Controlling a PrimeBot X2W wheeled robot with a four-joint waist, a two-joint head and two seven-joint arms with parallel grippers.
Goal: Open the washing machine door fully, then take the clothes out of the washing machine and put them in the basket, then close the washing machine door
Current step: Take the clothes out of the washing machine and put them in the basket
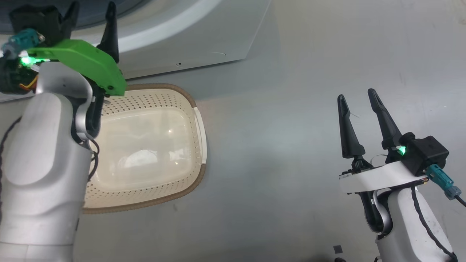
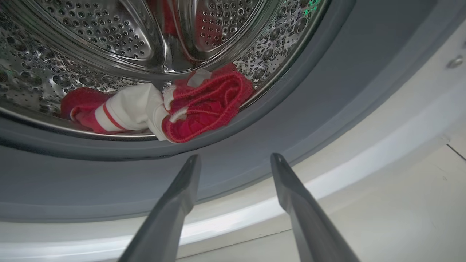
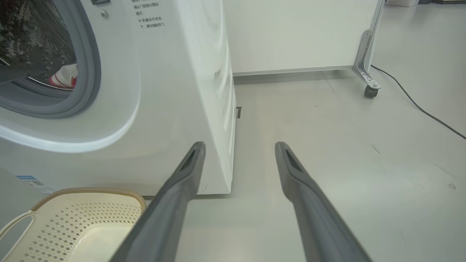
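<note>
In the head view, the left end effector [image 1: 93, 7] is up at the front of the washing machine [image 1: 204, 40], its two dark fingers spread wide and holding nothing. The basket [image 1: 153, 100] sits on the floor [image 1: 291, 145] just behind and below it, beside that forearm. The right end effector [image 1: 356, 94] hangs over the floor, equally wide open and with nothing in its grasp; the basket lies well off to its left.

In the left wrist view, the left end effector [image 2: 235, 157] points into the machine's mouth. Its fingertips are over the grey gasket [image 2: 291, 127], apart from any fabric. The clothes [image 2: 174, 109], red with white parts, lie bunched just ahead of the tips, at the front lip of the steel drum [image 2: 109, 36].

In the right wrist view, the right end effector [image 3: 240, 145] points past the machine's front corner. The washing machine [image 3: 174, 91] stands ahead to its left, with a scrap of the clothes [image 3: 65, 78] showing in the opening. The basket [image 3: 91, 190] is low to its left, close against the machine's base.
</note>
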